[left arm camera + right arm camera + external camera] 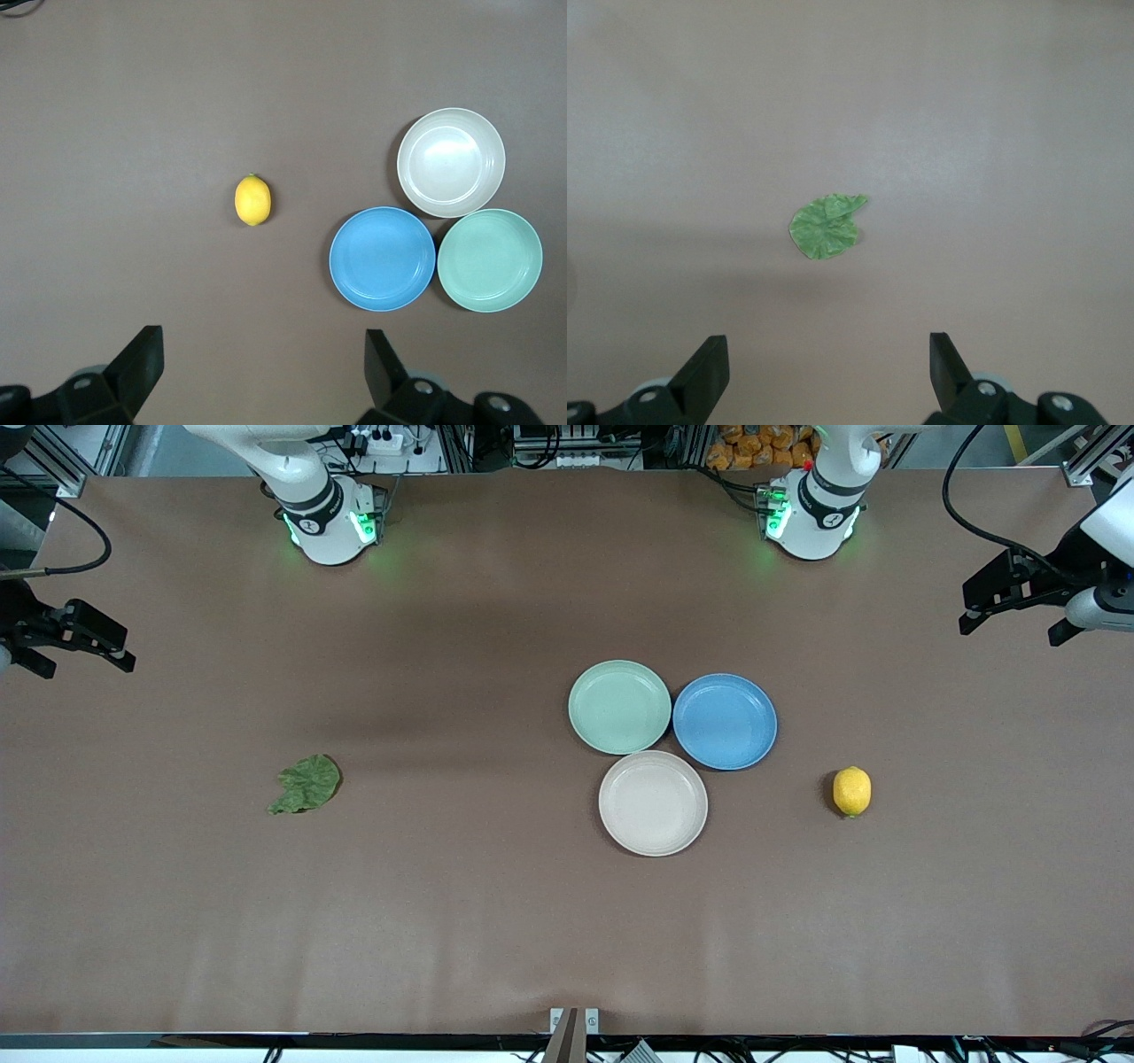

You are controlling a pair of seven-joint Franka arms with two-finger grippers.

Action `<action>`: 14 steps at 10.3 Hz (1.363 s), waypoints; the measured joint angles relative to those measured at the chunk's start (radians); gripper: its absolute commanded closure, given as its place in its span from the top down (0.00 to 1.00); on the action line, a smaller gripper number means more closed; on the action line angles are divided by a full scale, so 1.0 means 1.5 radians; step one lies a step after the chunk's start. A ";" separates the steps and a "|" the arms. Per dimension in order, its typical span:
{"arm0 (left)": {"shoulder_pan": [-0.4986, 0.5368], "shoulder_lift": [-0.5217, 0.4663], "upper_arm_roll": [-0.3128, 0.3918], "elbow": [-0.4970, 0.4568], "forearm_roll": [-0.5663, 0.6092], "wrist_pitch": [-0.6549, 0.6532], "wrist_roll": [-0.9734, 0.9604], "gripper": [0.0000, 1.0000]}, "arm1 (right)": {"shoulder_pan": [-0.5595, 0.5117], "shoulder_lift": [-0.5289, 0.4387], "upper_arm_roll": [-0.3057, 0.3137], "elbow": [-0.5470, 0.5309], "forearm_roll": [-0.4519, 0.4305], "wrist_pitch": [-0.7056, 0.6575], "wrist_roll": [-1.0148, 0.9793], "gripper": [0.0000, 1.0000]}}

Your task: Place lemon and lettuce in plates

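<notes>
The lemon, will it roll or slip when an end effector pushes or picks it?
The lemon is oval and lies on its side on the flat table, so it probably rolls if nudged. Its curved skin may slip between narrow fingers.

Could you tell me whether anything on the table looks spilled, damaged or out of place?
Nothing stands out. The lemon and lettuce lie intact on the bare table, and the three plates sit flat, clustered together and empty.
</notes>
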 measured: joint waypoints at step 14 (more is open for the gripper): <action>-0.012 0.202 0.004 -0.012 0.074 0.085 0.002 1.00 | -0.002 0.179 0.002 -0.092 0.001 0.125 -0.001 1.00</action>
